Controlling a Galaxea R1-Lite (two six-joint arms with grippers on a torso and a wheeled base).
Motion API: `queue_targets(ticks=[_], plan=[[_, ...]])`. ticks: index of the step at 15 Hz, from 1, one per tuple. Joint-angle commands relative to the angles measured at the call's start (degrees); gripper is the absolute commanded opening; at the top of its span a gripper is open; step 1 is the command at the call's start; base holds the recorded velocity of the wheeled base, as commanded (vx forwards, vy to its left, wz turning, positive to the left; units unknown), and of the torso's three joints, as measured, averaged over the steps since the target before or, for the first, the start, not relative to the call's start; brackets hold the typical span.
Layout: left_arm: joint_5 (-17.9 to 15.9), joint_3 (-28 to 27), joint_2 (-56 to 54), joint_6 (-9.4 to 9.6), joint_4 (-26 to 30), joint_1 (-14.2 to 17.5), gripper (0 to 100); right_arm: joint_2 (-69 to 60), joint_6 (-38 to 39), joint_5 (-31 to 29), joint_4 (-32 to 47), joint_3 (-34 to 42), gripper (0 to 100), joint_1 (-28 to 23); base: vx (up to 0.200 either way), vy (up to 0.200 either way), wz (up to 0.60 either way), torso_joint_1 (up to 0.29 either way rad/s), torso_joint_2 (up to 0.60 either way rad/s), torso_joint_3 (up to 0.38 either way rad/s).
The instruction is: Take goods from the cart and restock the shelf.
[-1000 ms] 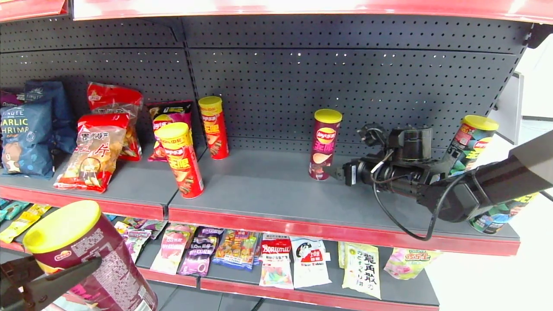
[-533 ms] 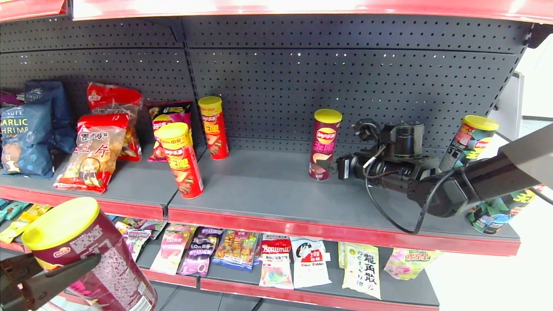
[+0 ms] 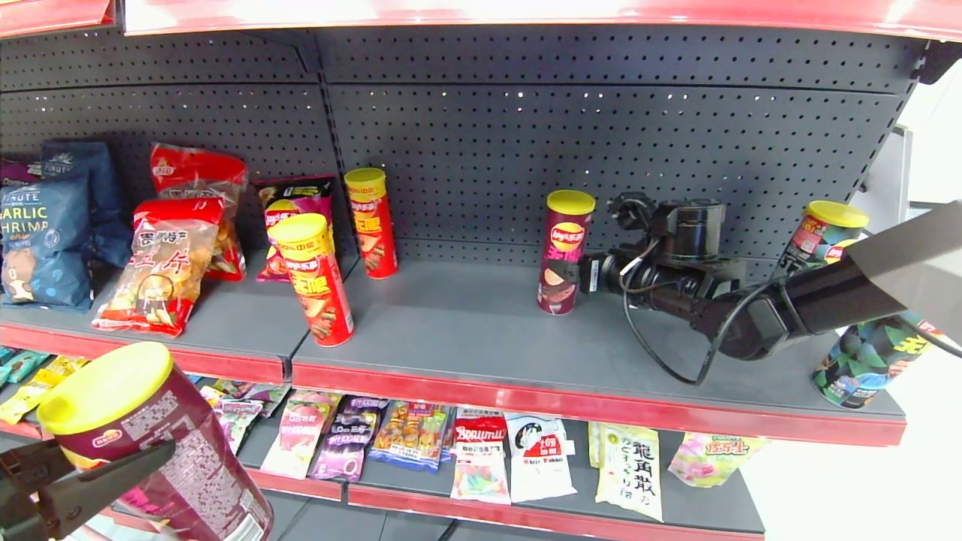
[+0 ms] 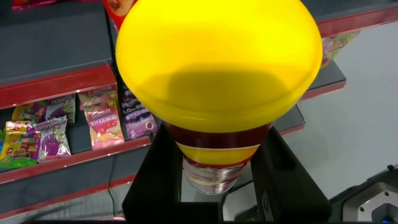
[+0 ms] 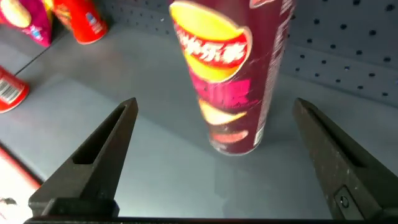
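Observation:
A maroon chip can [image 3: 565,255] with a yellow lid stands upright on the grey middle shelf [image 3: 466,330]. My right gripper [image 3: 580,275] is open at its right side, at mid-height. In the right wrist view the can [image 5: 233,74] stands just ahead of the gripper [image 5: 216,106], between the lines of the two spread fingers [image 5: 99,155]. At the lower left, my left gripper [image 3: 139,460] is shut on a second maroon can [image 3: 150,436] with a yellow lid [image 4: 217,62], tilted and held below the shelf's front edge. The left gripper [image 4: 214,171] clamps its body from both sides.
Two red cans [image 3: 319,278] [image 3: 372,222] and several snack bags [image 3: 165,263] fill the shelf's left part. Green cans [image 3: 823,237] [image 3: 864,361] stand at the right end. Flat packets [image 3: 481,451] line the lower shelf. A pegboard wall [image 3: 526,150] closes the back.
My right gripper has moved left along the shelf and slightly up, closing in on the standing maroon can. The left gripper and its can have barely shifted.

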Motion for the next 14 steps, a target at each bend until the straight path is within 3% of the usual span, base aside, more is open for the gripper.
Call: queue_targets(ticks=[1,14], plan=[[-0.1,0.0,0.1,-0.03,0.0,0.0,0,1.2,0.1,-0.4,0.0,-2.2,100,0.1,0.000,0.000,0.00,0.000,0.00,0.000],[0.0,-0.6,0.3,-0.29,0.1,0.1,0,6.5,1.1,-2.5,0.5,-9.3,100,0.7,0.000,0.000,0.00,0.000,0.00,0.000]])
